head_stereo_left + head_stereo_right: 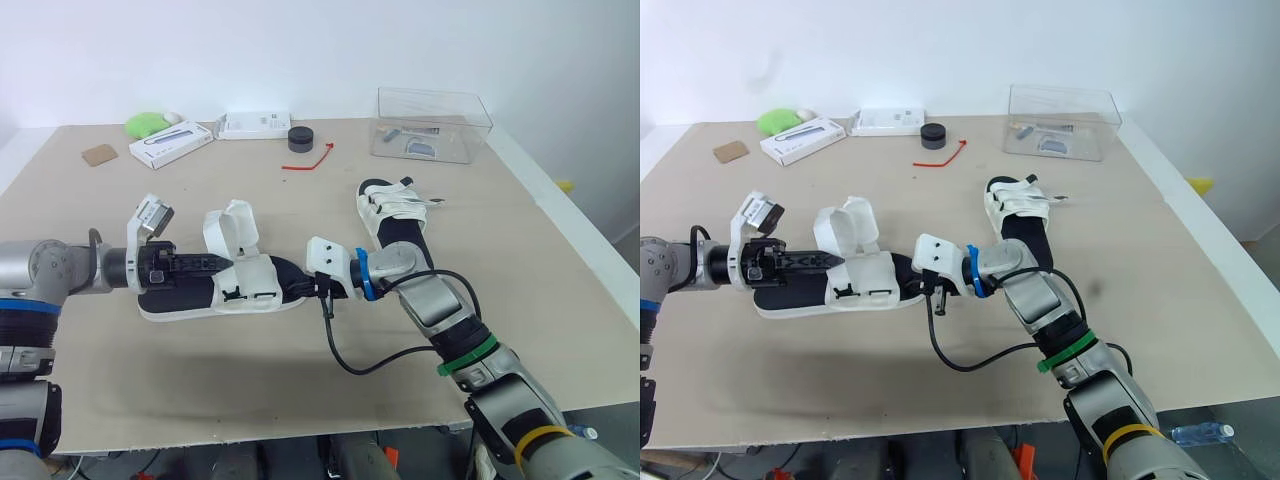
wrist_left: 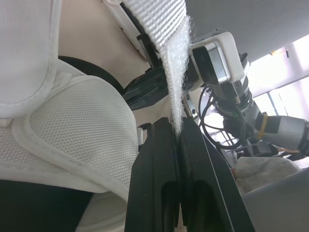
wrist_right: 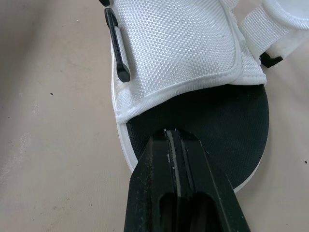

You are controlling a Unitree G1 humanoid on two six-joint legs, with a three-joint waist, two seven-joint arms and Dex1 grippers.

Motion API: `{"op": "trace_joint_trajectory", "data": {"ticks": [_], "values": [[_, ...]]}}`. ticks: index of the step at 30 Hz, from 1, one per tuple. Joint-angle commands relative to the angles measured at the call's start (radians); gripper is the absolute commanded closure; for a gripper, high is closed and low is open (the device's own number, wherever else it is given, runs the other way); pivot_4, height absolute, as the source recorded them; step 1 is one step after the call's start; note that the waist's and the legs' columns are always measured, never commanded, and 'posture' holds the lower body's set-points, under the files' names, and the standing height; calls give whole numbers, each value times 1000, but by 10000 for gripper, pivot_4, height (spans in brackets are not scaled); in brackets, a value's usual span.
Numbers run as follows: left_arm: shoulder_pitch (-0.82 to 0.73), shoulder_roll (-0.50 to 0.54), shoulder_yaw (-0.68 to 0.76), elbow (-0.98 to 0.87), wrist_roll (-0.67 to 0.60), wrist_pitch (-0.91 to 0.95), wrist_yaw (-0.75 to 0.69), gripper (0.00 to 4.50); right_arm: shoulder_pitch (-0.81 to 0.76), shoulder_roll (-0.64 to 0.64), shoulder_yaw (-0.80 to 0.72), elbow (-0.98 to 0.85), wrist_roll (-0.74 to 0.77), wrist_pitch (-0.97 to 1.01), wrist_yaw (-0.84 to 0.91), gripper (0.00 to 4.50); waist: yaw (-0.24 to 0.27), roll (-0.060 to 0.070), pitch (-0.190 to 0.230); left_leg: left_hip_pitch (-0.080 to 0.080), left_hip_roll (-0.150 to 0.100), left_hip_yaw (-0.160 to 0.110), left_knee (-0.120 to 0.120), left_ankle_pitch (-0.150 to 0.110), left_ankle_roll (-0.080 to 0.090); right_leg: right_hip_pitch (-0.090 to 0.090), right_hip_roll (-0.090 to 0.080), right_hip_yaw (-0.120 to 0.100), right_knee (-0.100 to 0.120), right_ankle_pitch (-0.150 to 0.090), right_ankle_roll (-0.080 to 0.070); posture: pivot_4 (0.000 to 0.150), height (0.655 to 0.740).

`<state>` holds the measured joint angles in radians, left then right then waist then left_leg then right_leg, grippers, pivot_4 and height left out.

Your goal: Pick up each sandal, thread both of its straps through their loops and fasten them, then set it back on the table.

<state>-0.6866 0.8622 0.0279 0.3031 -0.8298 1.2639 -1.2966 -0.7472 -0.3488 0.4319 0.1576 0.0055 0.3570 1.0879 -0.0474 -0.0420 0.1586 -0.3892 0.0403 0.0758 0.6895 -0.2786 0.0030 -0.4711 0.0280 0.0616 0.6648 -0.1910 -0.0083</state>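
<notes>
Left gripper (image 2: 176,126): pinched tight on the white hook-and-loop strap (image 2: 169,43) of the near sandal (image 1: 225,290). Right gripper (image 3: 171,133): fingers pressed together, tips on the black footbed at the sandal's opposite end. Sandal flat on the table (image 1: 500,260), another strap standing up open. Second sandal (image 1: 392,215) just beyond, beside the right forearm.

L arm (image 1: 60,268) held level, L gripper (image 2: 177,129) pinching a strap (image 2: 166,34); R arm (image 1: 440,310) bent inward, R gripper (image 3: 173,137) fingers pressed together.
</notes>
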Motion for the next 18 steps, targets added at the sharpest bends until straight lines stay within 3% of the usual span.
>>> {"op": "trace_joint_trajectory", "data": {"ticks": [1, 18], "values": [[-29, 14, 10, -5, 3, -1, -21, 44711, -1, -4, 2, -28, -2, 4, 1, 45000, 0, 0, 0, 0, 0, 0, 0, 0, 0, 0, 0, 0, 0, 0, 0, 1500, 7261], [-29, 23, -49, -3, 56, -26, -77, 44711, 0, -4, 5, -29, -5, 5, 2, 45000, 0, 0, 0, 0, 0, 0, 0, 0, 0, 0, 0, 0, 0, 0, 0, 1500, 7261]]}}
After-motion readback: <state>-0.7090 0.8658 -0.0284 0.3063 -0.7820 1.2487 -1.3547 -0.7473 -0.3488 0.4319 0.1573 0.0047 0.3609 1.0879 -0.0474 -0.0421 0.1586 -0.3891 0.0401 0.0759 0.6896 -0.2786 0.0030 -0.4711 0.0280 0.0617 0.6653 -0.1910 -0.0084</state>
